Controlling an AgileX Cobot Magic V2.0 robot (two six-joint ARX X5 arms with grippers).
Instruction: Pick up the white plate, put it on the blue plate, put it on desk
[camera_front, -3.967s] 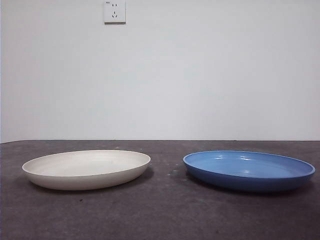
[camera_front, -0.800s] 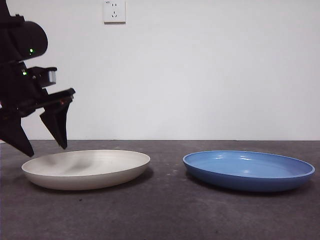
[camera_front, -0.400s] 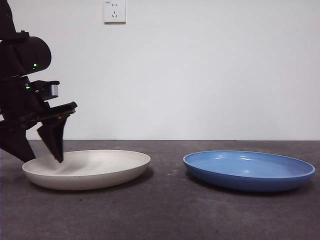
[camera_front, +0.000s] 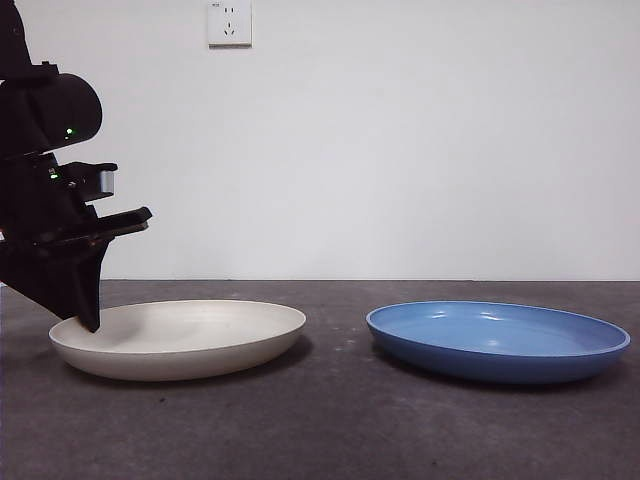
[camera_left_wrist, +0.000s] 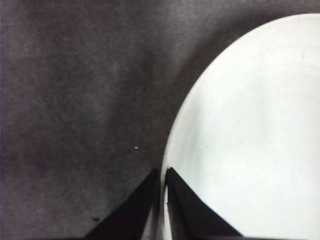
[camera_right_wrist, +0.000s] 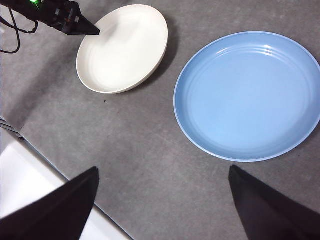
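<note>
A plain white wall (camera_front: 420, 150) with a socket plate (camera_front: 229, 22) high up is standing behind the dark, speckled desk (camera_front: 340, 420), which is filling the lower part of the front view. On it the white plate (camera_front: 180, 338) is lying to the left and the blue plate (camera_front: 498, 342) to the right, well apart, both flat on the surface.

The left gripper (camera_front: 88, 318) is reaching down from the upper left side of the front view, big and black, with small green lights glowing on the arm. Its tips are sitting at the white plate's outer left rim. In the left wrist view the left gripper's (camera_left_wrist: 162, 177) two jaws are standing nearly together, with only a thin sliver between them, and the plate's rim (camera_left_wrist: 165, 195) is running through that sliver: one jaw is lying outside the plate over the desk (camera_left_wrist: 75, 100), the other inside over the pale bowl of the white plate (camera_left_wrist: 250, 140). The jaws are pinching the rim.

The right gripper (camera_right_wrist: 162, 200) is hanging high above the desk (camera_right_wrist: 140, 150), its jaws spread wide apart with nothing between them. Its wrist view is looking down on both plates: the blue plate (camera_right_wrist: 248, 95) is lying nearer, the white plate (camera_right_wrist: 122, 47) farther off, with the left gripper (camera_right_wrist: 92, 31) touching that plate's far edge.
</note>
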